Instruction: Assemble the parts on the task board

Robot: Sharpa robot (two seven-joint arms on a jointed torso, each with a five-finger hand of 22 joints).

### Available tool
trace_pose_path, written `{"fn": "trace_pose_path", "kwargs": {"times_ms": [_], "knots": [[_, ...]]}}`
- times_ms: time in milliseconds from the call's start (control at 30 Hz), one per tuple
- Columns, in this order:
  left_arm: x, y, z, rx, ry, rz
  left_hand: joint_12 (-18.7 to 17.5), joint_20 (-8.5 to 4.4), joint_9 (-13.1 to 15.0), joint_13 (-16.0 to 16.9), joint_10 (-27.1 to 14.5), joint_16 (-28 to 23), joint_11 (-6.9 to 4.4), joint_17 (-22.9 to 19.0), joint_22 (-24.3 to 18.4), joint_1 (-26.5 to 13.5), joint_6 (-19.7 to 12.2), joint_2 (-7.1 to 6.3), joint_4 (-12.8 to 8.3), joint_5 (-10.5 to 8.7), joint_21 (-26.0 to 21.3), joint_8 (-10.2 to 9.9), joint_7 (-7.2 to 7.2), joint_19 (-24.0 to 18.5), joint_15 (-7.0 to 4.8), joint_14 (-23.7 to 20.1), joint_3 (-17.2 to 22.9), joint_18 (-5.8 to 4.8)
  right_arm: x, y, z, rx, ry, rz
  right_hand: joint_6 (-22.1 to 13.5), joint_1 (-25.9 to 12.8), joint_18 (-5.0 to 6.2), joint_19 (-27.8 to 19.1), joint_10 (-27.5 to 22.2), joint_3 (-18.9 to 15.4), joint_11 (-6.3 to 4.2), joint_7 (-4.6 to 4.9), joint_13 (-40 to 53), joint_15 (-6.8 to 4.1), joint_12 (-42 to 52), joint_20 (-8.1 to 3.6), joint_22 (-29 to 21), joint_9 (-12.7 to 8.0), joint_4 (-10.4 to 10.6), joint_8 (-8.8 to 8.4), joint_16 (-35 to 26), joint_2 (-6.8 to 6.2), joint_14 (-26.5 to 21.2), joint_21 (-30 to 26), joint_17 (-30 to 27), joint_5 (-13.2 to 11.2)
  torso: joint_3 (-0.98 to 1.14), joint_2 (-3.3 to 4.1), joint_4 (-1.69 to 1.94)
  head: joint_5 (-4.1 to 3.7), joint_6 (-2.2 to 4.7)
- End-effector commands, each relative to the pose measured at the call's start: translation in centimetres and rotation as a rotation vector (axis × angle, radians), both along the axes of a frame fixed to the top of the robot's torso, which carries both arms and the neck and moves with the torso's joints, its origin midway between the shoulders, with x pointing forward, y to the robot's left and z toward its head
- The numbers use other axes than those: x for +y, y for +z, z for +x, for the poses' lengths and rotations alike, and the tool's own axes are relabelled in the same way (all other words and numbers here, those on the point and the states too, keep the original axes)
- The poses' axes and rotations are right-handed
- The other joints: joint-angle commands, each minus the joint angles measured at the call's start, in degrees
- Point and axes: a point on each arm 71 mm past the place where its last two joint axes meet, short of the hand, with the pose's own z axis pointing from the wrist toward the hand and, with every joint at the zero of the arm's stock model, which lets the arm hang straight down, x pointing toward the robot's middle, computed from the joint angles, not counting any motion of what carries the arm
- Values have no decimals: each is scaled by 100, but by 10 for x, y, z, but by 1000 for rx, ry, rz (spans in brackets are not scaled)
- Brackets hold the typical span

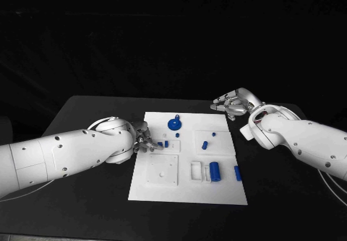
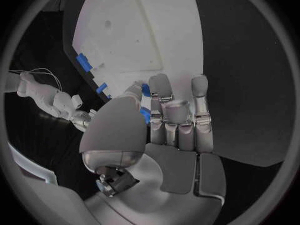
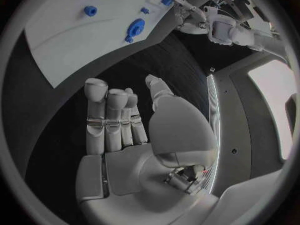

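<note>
Head view, board: the white rectangular task board (image 1: pixel 189 158) lies in the middle of the black table (image 1: pixel 94 108), long side running away from the robot.
Head view, parts: a blue round disc-shaped part (image 1: pixel 174 123) sits near the board's far edge; a small blue peg (image 1: pixel 204 145) lies in a raised square near the middle; a thick blue cylinder (image 1: pixel 214 171) stands beside a white slotted block, with a slimmer blue bar (image 1: pixel 237 173) just beside it toward the right edge.
Head view, left hand: the silver left hand (image 1: pixel 142 140) is over the board's left edge, its fingers closed near 2 short blue pegs.
Head view, right hand: the silver right hand (image 1: pixel 232 104) hovers off the board's far right corner over the table, fingers loosely curled and apart, holding nothing.
Left wrist view, left hand: the left hand (image 2: pixel 169 130) has its fingers curled in, thumb folded across, a blue piece (image 2: pixel 145 116) visible between thumb and fingers above the board (image 2: pixel 134 35).
Right wrist view, right hand: the right hand (image 3: pixel 125 130) is loosely curled over the dark table, fingers side by side, thumb apart, nothing in it; the board (image 3: pixel 81 35) with the blue disc (image 3: pixel 134 29) lies beyond the fingertips.
</note>
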Motion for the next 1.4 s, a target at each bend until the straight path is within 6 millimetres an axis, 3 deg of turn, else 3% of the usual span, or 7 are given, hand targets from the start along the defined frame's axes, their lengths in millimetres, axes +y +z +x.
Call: {"fn": "trace_pose_path", "kwargs": {"times_ms": [33,567,667,900,1233,1333,1400], "knots": [[-1,1,-1,-12,3,-24,-40,18,-10,-10,295,-44,-12,-22,112,7,21,-73,13,-35,-36,-25,31,25,2,-16,-56,-21,2,0,0,-2,15,-1,-37,-40,117,289,51,14,-4,-9,4,-11,24,-22,323,-9,26,-22,-3,6,44,31,3,24,2,1,4,-2,-1],[9,3,-4,-30,25,-65,-193,21,-98,-79,296,-200,11,-137,99,224,-89,1,-122,11,-123,-31,63,3,9,-36,-43,-25,2,-1,-1,-1,15,-1,-37,-40,117,289,51,14,-4,-9,4,-11,24,-22,323,-9,26,-22,-3,6,44,31,3,24,2,-1,1,20,22],[13,5,-7,-46,23,-107,-707,24,-153,-243,286,-552,93,-298,28,575,-427,123,-507,476,-318,-22,150,-134,44,-211,-66,-69,1,-1,-1,-1,14,-2,-37,-38,117,289,52,15,-4,-8,4,-11,22,-22,323,-8,13,-21,-4,9,46,34,5,26,1,-8,8,16,22],[23,24,-14,-153,-8,-237,-2022,158,-736,-554,23,-1124,190,-559,-189,1585,-1017,327,-1514,1104,-845,-55,420,-383,226,-642,-159,-86,-1,-1,-1,-2,9,-3,-44,-29,117,288,51,20,-4,-6,2,-11,20,-22,322,-9,4,-22,-10,9,45,30,1,25,1,-12,12,17,34],[22,43,-21,-328,-146,-285,-3392,312,-1671,-567,-104,-1500,407,-723,-113,1838,-1481,221,-1871,1094,-1122,-39,674,-498,401,-794,142,-9,-3,-3,-1,-2,6,-2,-56,-26,116,291,54,21,-3,-3,3,-11,22,-22,326,-9,-3,-24,-4,6,49,46,6,24,-7,-3,10,46,74],[19,45,-23,-372,-187,-271,-3459,333,-1797,-570,-136,-1517,424,-722,-77,1783,-1563,177,-1879,942,-1180,-52,663,-482,413,-787,161,10,-3,-3,-1,-1,6,-2,-57,-26,116,291,55,22,-3,-3,4,-11,22,-22,326,-9,-4,-23,-3,7,50,47,6,24,-2,-2,3,55,76],[17,47,-24,-406,-225,-250,-3456,350,-1795,-569,-151,-1523,445,-721,-84,1749,-1614,156,-1854,628,-1227,-56,674,-459,427,-774,124,16,-4,-3,-1,-1,5,-2,-64,-27,117,292,62,30,-2,-1,11,-10,29,-22,326,-9,-11,-21,2,15,54,50,10,26,-1,-1,2,58,78]]}}
